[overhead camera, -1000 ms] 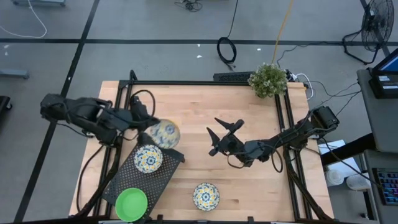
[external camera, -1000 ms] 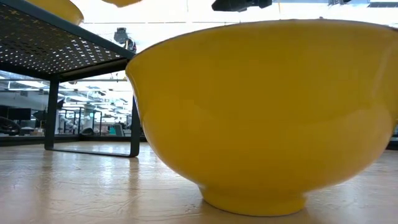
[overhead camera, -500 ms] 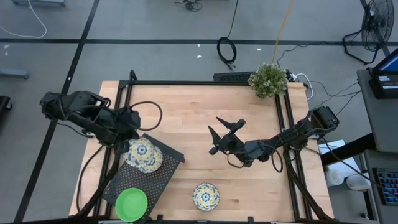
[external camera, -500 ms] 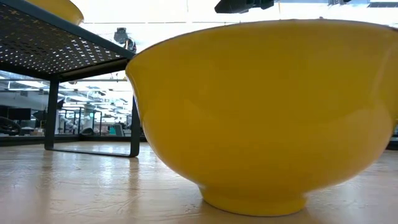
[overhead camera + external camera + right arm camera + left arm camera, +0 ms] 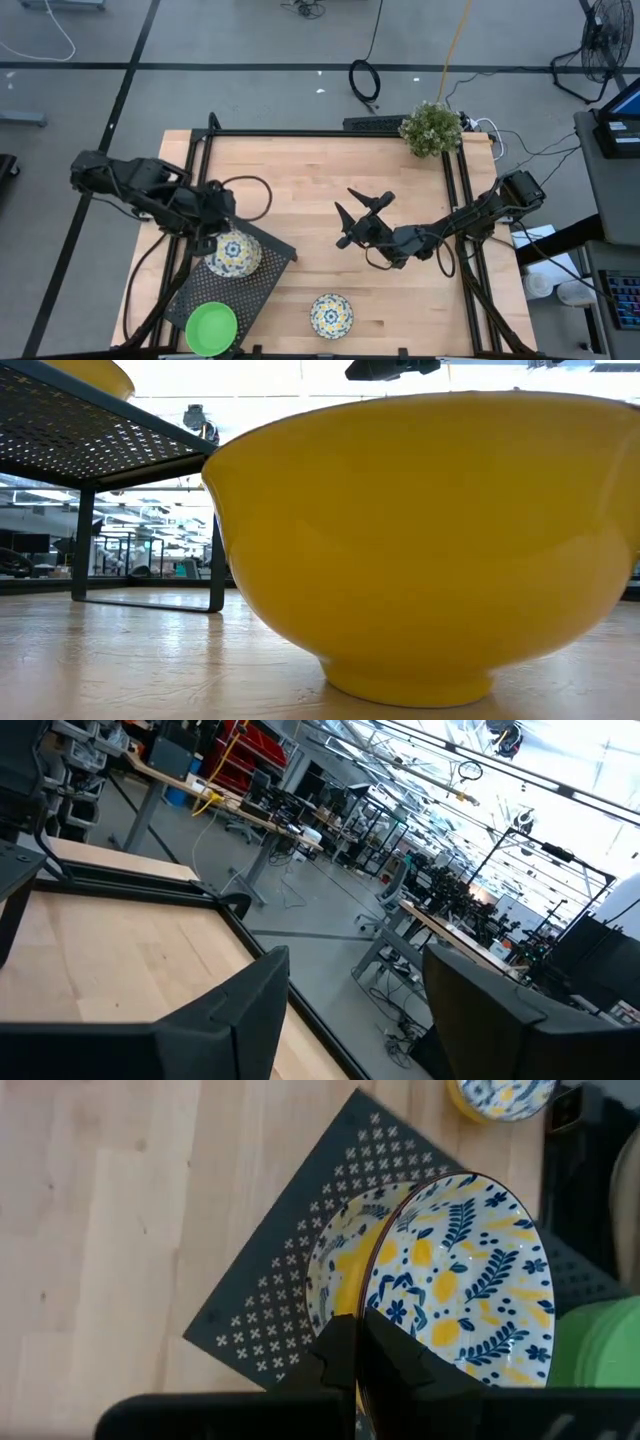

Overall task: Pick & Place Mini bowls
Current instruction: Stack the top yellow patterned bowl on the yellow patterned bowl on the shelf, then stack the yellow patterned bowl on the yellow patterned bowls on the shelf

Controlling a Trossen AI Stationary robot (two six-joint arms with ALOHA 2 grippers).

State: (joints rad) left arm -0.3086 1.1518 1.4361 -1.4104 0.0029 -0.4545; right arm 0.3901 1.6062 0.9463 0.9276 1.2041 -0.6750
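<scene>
**Patterned bowl clamped over the mesh tray**

High view: pale wooden worktop [image 5: 300, 180] in a black frame, grey floor with cables around, potted plant [image 5: 431, 128] at the far edge. Left gripper [image 5: 222, 222] over the black mesh tray [image 5: 262, 283], jaws clamped on a patterned bowl [image 5: 232, 253]. One green bowl [image 5: 212, 328] on the tray, one more patterned bowl [image 5: 331, 315] on the bare wood. Right gripper [image 5: 352, 215] raised mid-worktop, jaws partly open, holding nothing.

Low view: one yellow bowl underside [image 5: 420, 540] filling most of the picture; tray overhead, workshop behind.

Left wrist view: three patterned bowls, the gripped bowl [image 5: 465, 1280] tilted over a nested bowl [image 5: 340, 1270]; green rim cut off at the edge.

Right wrist view: worktop corner, workshop benches beyond.
</scene>
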